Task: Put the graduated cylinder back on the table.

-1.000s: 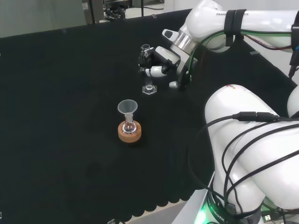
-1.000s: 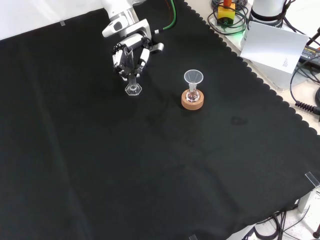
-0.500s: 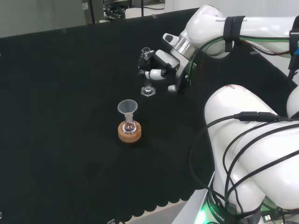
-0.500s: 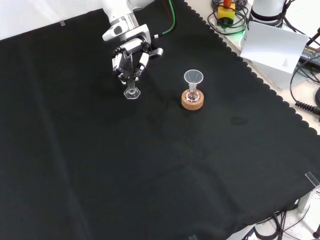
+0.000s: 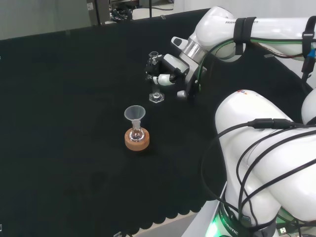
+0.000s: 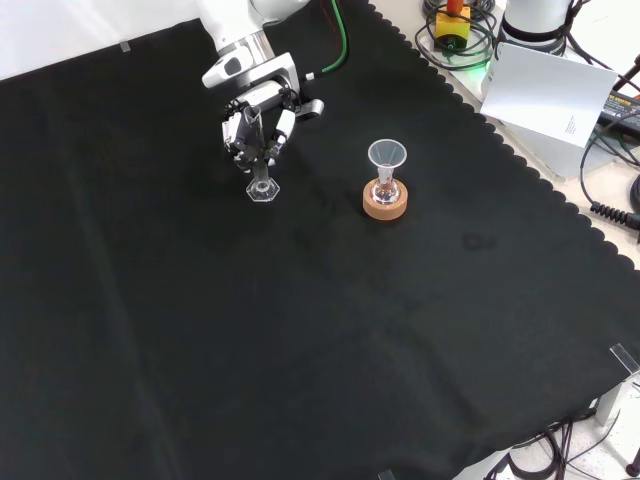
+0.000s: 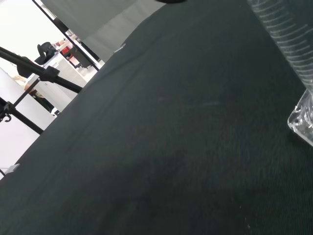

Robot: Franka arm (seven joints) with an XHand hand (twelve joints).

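Clear glass graduated cylinder [image 5: 155, 81] stands upright, its hexagonal foot on or just above the black cloth [image 5: 64, 123] — contact cannot be told from the head view. In the front view the cylinder [image 6: 261, 165] sits left of the flask setup, foot at the near side of the hand.

Hand [image 5: 165, 69] is at the cylinder's upper part, fingers [image 6: 237, 130] curled round the tube and pinching it; the foot hangs free below them. White arm link reaches in from the right in the head view, and from the top in the front view, where the hand [image 6: 258, 120] points downward.

Wrist view: ribbed scale marks of the cylinder [image 7: 293, 44] run close past the camera, with the clear foot meeting the cloth [image 7: 146, 147] or very near it.

Near side in the head view — a small round flask [image 5: 136, 134] on a cork ring [image 5: 137, 141], a clear funnel [image 5: 134, 114] seated in its neck. This group is well apart from the cylinder, untouched. In the front view the funnel [image 6: 387, 156] and cork ring [image 6: 385, 205] stand to the cylinder's right.
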